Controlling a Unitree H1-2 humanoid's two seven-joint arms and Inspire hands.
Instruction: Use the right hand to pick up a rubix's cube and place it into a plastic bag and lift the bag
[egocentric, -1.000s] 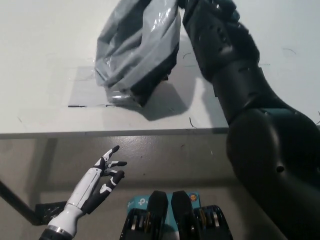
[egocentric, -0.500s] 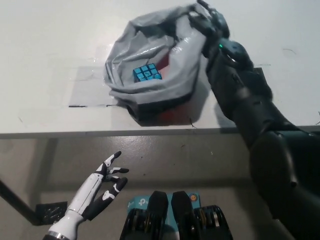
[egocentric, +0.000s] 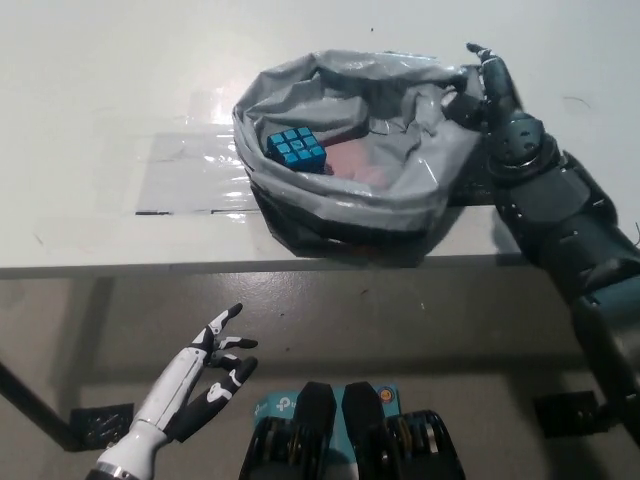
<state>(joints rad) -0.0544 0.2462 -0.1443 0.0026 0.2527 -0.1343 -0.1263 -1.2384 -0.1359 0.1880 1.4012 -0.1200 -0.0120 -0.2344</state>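
The white left hand (egocentric: 195, 385) is resting low at the near left, below the table edge, fingers spread and holding nothing, much as it was a second ago. On the white table (egocentric: 90, 120), a flat clear plastic sheet (egocentric: 190, 175) is lying just left of the crumpled grey plastic bag (egocentric: 350, 195). A second ago the bag was hanging raised and bunched; now it is sitting back down near the table's near edge, its mouth gaping wide. The blue Rubik's cube (egocentric: 295, 150) is showing inside, on the bag's left side. By this reading the cube is placed and the lift has been done, with the bag now being lowered. At the right, the black right hand (egocentric: 490, 95) is reaching in from the near right, pressed against the bag's far right rim; whether it is gripping the rim is not clear
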